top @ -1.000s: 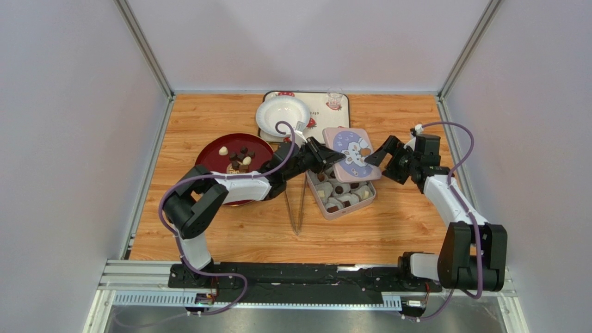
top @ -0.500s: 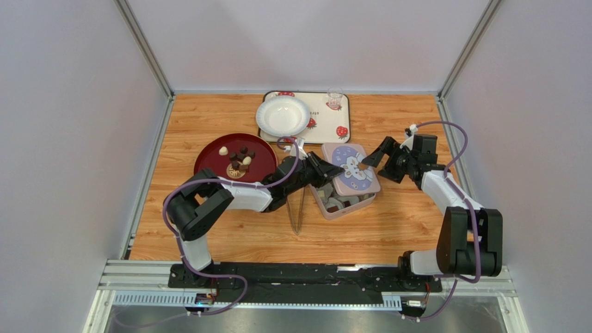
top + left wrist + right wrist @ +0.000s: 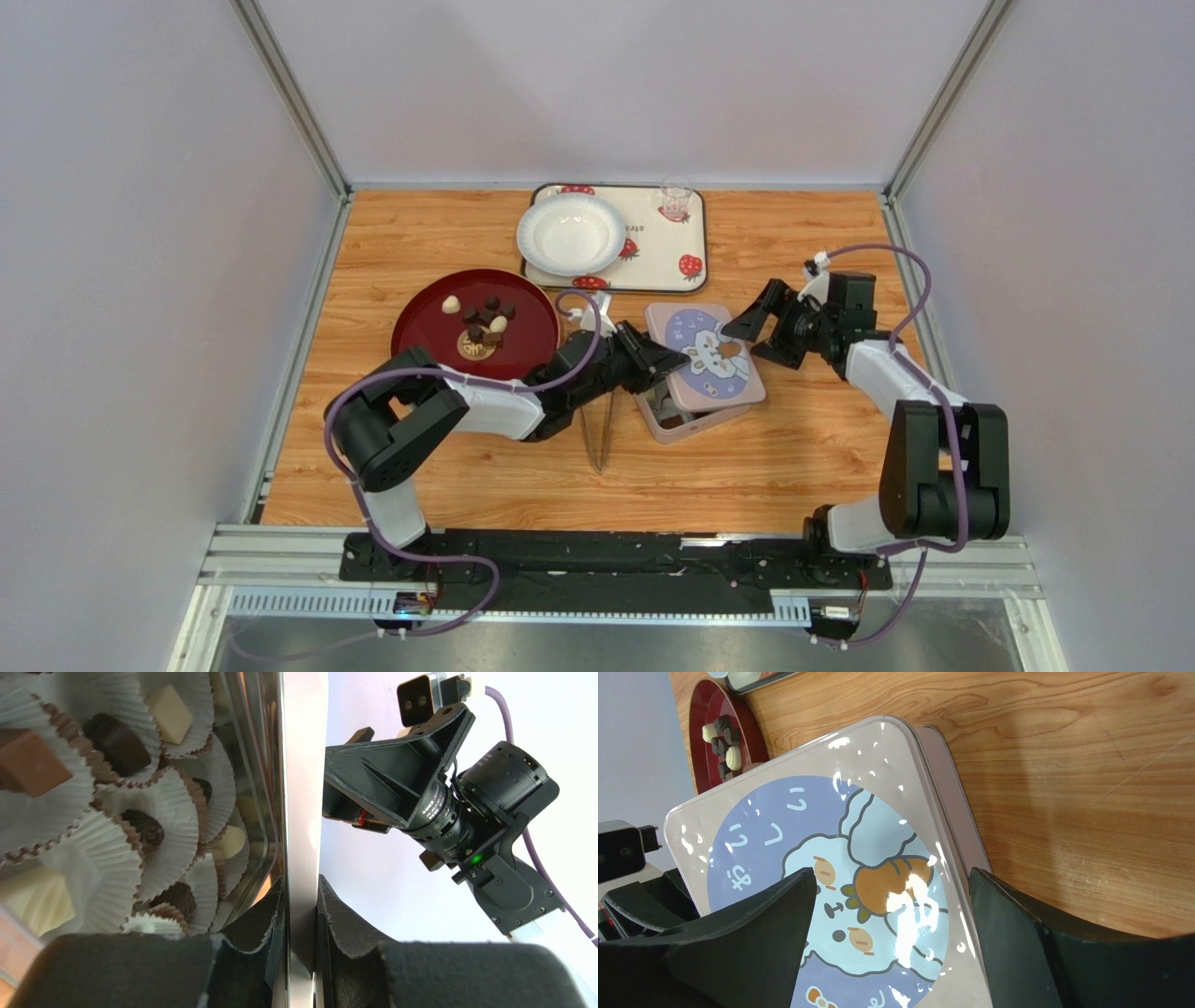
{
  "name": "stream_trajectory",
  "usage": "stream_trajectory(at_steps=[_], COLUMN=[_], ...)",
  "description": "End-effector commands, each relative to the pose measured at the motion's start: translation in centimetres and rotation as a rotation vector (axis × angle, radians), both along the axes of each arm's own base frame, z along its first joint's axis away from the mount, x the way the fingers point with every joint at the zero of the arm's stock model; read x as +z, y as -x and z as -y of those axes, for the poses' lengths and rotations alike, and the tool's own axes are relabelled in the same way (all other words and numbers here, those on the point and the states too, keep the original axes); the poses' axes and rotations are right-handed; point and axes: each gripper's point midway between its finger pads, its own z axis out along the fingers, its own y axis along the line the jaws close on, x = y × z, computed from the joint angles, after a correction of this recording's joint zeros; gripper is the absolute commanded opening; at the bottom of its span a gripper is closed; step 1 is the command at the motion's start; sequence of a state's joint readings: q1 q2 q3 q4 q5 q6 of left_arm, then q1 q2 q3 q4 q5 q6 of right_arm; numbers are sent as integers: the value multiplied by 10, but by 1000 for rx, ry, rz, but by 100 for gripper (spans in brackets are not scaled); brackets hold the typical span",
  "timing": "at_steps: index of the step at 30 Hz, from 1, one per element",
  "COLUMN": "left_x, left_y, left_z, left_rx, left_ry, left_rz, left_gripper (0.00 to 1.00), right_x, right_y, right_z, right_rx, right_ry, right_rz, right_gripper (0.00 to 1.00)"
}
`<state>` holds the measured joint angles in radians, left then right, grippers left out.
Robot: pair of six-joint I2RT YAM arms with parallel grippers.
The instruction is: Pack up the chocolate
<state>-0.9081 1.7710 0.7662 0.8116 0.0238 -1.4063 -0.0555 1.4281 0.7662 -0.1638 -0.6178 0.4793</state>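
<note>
Chocolate (image 3: 116,742) pieces, dark brown and cream-white, are seen in the pleated paper cups (image 3: 91,847) of the square tin (image 3: 671,417). The tin stands on the worktop (image 3: 786,448) between the two arms. More of the chocolate is heaped on the red plate (image 3: 421,315), to the left of the tin and apart from it.

The tin is largely covered by its lid (image 3: 709,353), which is printed with a cartoon animal on a blue round. The lid is set askew, so that the near left part of the tin is left uncovered and a few filled cups show there. The left hand (image 3: 300,903) is pinched on the lid's left edge, with one pad on each face of the thin rim. The right hand (image 3: 891,876) is held at the lid's right side with its fingers (image 3: 759,917) spread wide. The printed face is seen between them, though contact with it cannot be made out from these views.

A thin metal tool (image 3: 601,427), possibly tongs, lies on the worktop just left of the tin. At the far edge, a white bowl (image 3: 571,233) and a small glass (image 3: 676,200) are carried on a strawberry-patterned tray (image 3: 652,249).
</note>
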Motion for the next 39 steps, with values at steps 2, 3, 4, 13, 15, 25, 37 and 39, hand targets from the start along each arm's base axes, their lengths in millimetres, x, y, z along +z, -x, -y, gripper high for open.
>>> stream_trajectory(at_steps=[2, 3, 4, 13, 15, 25, 37, 39], left_x=[23, 22, 21, 5, 1, 3, -3, -7], left_y=[3, 4, 5, 7, 8, 21, 45, 48], left_z=[-4, -5, -4, -15, -18, -39, -81, -89], left_rx=[11, 9, 7, 32, 32, 22, 88, 103], left_ry=[42, 39, 35, -34, -57, -260, -524, -542], left_rz=[63, 63, 65, 34, 23, 3, -51, -63], left_gripper=[12, 13, 17, 41, 46, 57, 61, 61], right_x=[2, 0, -1, 10, 9, 11, 10, 8], right_y=[-7, -6, -5, -4, -4, -4, -1, -1], right_z=[-6, -6, -7, -15, -16, -17, -32, -33], right_rx=[67, 71, 76, 123, 127, 141, 209, 215], right_ry=[39, 45, 46, 42, 45, 56, 74, 79], right_rz=[56, 56, 58, 100, 100, 116, 134, 132], right_gripper=[83, 83, 83, 82, 82, 81, 81, 81])
